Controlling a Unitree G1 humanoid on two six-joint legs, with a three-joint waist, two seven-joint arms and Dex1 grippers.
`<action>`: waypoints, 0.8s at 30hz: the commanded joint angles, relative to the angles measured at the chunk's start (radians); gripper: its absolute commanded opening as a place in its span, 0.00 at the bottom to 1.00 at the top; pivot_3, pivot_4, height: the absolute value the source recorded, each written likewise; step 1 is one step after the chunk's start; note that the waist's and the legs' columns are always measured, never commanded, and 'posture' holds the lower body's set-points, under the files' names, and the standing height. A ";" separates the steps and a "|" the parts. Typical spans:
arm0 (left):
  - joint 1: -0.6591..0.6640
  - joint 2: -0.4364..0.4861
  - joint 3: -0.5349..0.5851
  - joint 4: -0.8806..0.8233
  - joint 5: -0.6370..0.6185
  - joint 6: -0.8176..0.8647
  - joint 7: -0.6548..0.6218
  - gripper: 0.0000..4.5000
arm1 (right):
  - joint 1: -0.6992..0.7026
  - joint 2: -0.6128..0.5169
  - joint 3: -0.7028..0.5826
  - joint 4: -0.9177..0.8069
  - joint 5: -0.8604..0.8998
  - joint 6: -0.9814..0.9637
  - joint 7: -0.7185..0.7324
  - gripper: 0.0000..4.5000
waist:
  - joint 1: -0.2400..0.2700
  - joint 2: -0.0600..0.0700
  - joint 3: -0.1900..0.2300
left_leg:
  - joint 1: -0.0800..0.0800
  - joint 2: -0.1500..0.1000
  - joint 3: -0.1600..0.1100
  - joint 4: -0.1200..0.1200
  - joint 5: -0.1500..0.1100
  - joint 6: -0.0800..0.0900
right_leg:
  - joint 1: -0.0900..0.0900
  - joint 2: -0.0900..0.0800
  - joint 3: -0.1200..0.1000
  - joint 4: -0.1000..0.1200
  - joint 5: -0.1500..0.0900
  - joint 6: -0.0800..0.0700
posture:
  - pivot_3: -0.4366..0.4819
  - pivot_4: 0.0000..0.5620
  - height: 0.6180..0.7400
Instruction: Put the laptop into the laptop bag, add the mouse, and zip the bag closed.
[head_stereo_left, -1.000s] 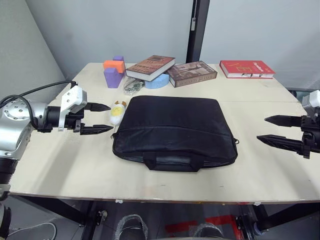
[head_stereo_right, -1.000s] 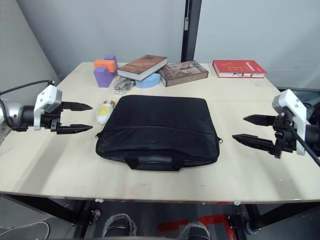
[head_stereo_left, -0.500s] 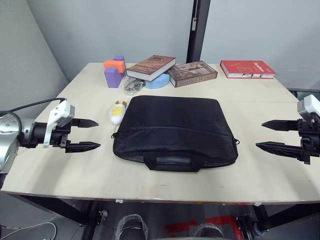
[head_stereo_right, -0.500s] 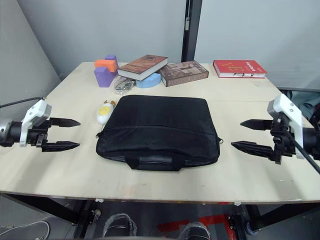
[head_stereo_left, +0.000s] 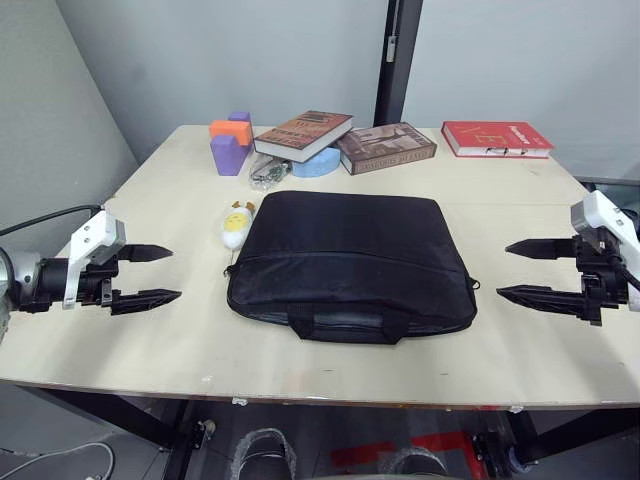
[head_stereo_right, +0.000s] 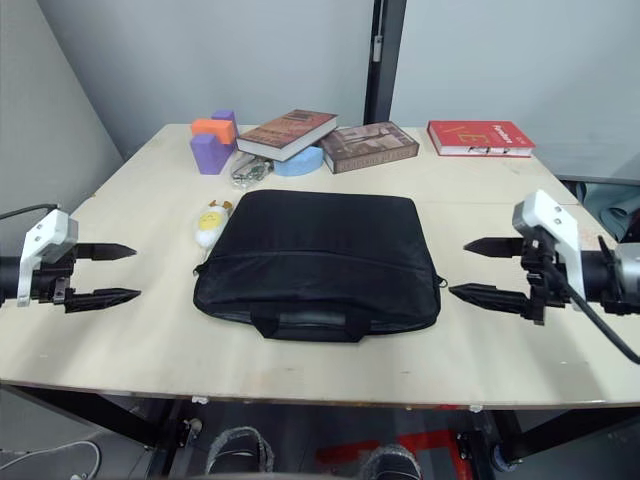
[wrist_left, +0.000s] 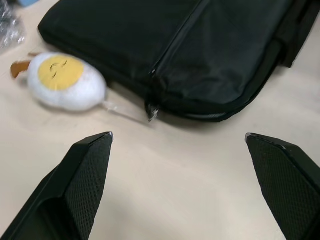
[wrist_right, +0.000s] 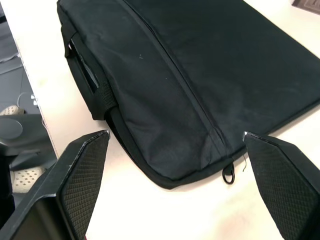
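Since a second ago: left gripper (head_stereo_left: 148, 274) drawn back from beside the plush egg toward the table's left edge; right gripper (head_stereo_left: 528, 270) shifted slightly inward toward the bag. Both grippers with fingers spread wide, holding nothing, each hovering over the table (head_stereo_left: 330, 365) well apart from the bag. One black laptop bag (head_stereo_left: 350, 260) lying flat at mid-table, handles toward the near edge, zipper line running across its top face, a small pull ring at its right corner. One plush egg (head_stereo_left: 235, 224), white with a yellow face, just beside the bag's left rear corner. Three books along the far side: one brown book (head_stereo_left: 303, 134) propped on a light blue object (head_stereo_left: 314, 163), one dark book (head_stereo_left: 386, 147) beside it, one red book (head_stereo_left: 496, 138) at far right; cover lettering on all three too small to read. Three blocks at far left, two purple (head_stereo_left: 228, 152) and one orange (head_stereo_left: 230, 130). One clear crinkled wrapper (head_stereo_left: 268, 174) before the blue object.
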 joint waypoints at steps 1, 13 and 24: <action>-0.091 0.006 -0.030 -0.024 -0.051 0.059 -0.053 0.99 | -0.033 -0.022 0.023 -0.050 0.001 -0.023 0.002 1.00 | 0.002 0.000 0.000 | 0.000 0.000 0.000 0.000 0.000 0.000 | 0.000 0.000 0.000 0.000 0.000 0.000 | 0.48 0.27 0.87; -0.289 -0.124 -0.199 -0.059 -0.029 0.042 -0.114 0.99 | -0.180 0.036 0.326 -0.178 -0.086 -0.070 -0.113 1.00 | -0.002 0.001 -0.001 | 0.000 0.000 0.000 0.001 0.000 0.000 | -0.001 0.000 0.000 0.003 0.000 -0.001 | 0.48 0.27 0.87; -0.290 -0.236 -0.297 0.001 0.048 -0.096 -0.129 0.99 | -0.204 0.078 0.581 -0.090 -0.387 -0.240 -0.148 1.00 | -0.003 0.001 -0.002 | -0.001 0.000 0.000 0.001 0.000 0.000 | -0.001 0.000 0.000 0.003 0.000 -0.001 | 0.48 0.27 0.87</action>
